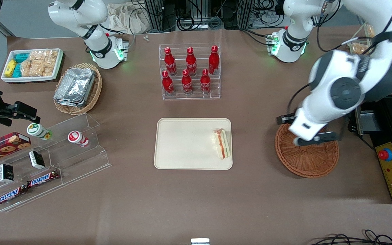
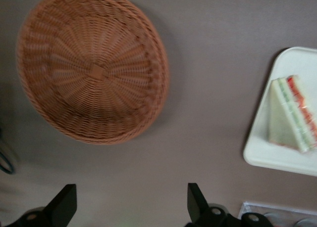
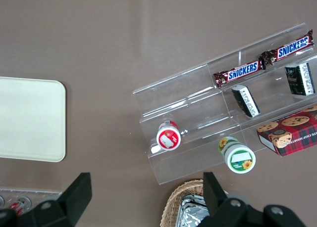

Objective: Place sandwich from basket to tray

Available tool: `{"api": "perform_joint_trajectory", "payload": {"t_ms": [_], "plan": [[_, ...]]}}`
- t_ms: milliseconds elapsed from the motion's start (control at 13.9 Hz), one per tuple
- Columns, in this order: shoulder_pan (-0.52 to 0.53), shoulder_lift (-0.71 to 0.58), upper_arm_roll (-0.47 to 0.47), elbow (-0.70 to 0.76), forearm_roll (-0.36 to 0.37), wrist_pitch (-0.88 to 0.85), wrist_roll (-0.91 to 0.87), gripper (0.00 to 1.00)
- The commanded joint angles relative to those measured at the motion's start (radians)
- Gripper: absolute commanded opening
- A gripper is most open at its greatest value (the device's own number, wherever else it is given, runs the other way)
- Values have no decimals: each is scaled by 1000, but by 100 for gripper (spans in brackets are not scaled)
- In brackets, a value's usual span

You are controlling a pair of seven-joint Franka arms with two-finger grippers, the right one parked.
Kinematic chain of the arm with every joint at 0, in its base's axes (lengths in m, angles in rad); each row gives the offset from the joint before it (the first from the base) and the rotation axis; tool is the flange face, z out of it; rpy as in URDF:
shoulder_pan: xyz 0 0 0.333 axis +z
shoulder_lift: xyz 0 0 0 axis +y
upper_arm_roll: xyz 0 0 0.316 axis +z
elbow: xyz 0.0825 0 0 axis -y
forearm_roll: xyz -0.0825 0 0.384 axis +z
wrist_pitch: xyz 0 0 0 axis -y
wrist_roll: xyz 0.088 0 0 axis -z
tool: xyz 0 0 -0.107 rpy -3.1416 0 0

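The sandwich (image 1: pixel 222 143) (image 2: pixel 292 115), a white wedge with red and green filling, lies on the cream tray (image 1: pixel 185 143) (image 2: pixel 270 155), close to the tray's edge toward the working arm's end. The reddish-brown wicker basket (image 1: pixel 313 161) (image 2: pixel 94 68) sits beside the tray toward the working arm's end and has nothing in it. My left gripper (image 1: pixel 310 139) (image 2: pixel 130 202) hovers above the basket's rim, on the part farther from the front camera. It is open, with only bare table between its dark fingers (image 2: pixel 64 203).
A clear rack of red bottles (image 1: pixel 191 71) stands farther from the front camera than the tray. Toward the parked arm's end are a tan basket with foil containers (image 1: pixel 77 88), a white snack tray (image 1: pixel 32 64) and an acrylic snack stand (image 1: pixel 46 160). A control box (image 1: pixel 391 170) stands a little way from the basket.
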Motion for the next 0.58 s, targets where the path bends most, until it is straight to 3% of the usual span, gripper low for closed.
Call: {"api": "perform_joint_trajectory", "payload": {"t_ms": [0, 504], "plan": [[-42, -137, 144, -106, -52, -9, 203, 100], [-21, -25, 171, 153, -21, -199, 408, 100]]}}
